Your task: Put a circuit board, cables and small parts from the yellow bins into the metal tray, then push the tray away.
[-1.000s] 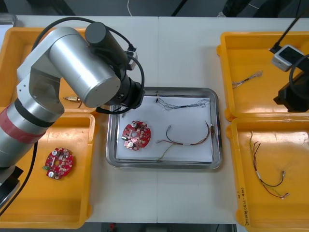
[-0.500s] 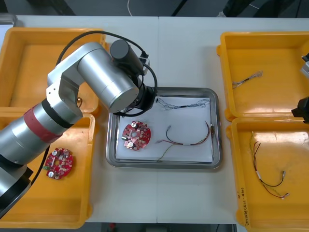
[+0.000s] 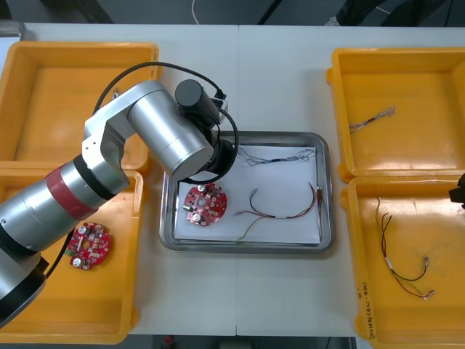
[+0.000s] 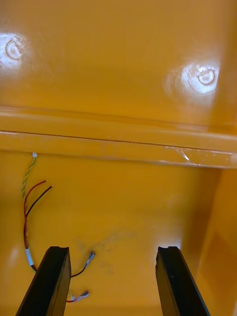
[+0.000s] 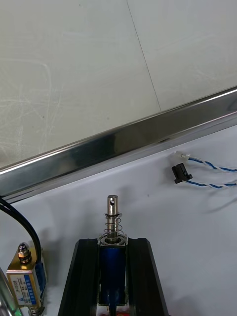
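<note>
The left claw (image 5: 113, 244) is clamped on a small metal part (image 5: 113, 217). The part has a blue body, with a spring and a drilled pin poking out past the fingertips. It hangs over the white lining at the far-left corner of the metal tray (image 3: 247, 249), just inside the far rim. The tray sits mid-tabletop (image 3: 276, 80) between the yellow bins.

A second small metal part (image 5: 25, 281) appears to rest on the lining just beside the claw. The black plug of the twisted blue and white cable (image 5: 207, 173) lies near on the other side. Nearer in the tray are the round red circuit board (image 3: 205, 204) and, to its right, the red and yellow cable (image 3: 283, 211).

The held part looks rigid, dense for its size and smooth, so it could slip or roll. The flat-sided body, where the claw grips it, seems the sound place to hold. The pin and spring probably slide and would give a poor grip. Letting go low over bare lining, between the plug and the other part, should keep it from bouncing.

The right claw (image 4: 112, 252) waits open over the near-right yellow bin (image 3: 436, 218), with a black and red cable (image 4: 27, 217) near one finger.
</note>
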You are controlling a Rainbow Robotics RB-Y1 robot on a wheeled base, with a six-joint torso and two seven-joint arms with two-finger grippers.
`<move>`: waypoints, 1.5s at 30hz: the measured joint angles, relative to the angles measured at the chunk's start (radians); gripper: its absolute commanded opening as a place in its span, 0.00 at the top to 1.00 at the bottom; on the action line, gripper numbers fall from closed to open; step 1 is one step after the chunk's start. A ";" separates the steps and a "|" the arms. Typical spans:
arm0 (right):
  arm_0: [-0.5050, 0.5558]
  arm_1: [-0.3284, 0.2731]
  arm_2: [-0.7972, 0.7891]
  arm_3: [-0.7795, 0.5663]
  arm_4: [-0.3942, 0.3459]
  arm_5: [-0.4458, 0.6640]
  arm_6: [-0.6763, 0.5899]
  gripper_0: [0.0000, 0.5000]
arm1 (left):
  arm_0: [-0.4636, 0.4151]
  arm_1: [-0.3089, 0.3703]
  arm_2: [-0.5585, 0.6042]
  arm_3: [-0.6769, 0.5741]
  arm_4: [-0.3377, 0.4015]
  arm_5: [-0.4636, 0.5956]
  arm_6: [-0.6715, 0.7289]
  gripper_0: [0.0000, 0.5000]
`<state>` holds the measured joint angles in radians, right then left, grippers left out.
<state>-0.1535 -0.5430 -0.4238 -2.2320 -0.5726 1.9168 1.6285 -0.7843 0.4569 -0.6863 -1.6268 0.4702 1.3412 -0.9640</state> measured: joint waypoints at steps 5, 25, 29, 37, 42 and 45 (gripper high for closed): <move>0.013 0.002 -0.002 0.000 -0.011 0.000 -0.037 0.00 | 0.000 0.000 -0.011 0.000 -0.007 -0.001 0.043 0.65; 0.076 0.021 -0.030 -0.024 -0.050 0.000 -0.040 0.00 | -0.002 0.000 -0.011 -0.002 -0.014 0.004 0.066 0.00; 0.080 0.021 -0.033 -0.028 -0.054 0.000 -0.042 0.00 | -0.004 0.000 0.013 -0.034 -0.014 0.063 0.067 0.00; 0.083 0.021 -0.033 -0.030 -0.058 0.000 -0.052 0.00 | -0.004 0.003 0.114 -0.155 -0.006 0.208 0.069 0.00; 0.085 0.021 -0.033 -0.030 -0.057 0.000 -0.052 0.00 | -0.005 0.020 0.197 -0.223 0.040 0.304 0.077 0.00; 0.085 0.021 -0.033 -0.031 -0.057 0.000 -0.052 0.00 | -0.005 0.042 0.263 -0.259 0.081 0.361 0.083 0.00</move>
<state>-0.0684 -0.5219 -0.4565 -2.2626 -0.6296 1.9168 1.5767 -0.7891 0.4986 -0.4236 -1.8856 0.5508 1.7024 -0.8814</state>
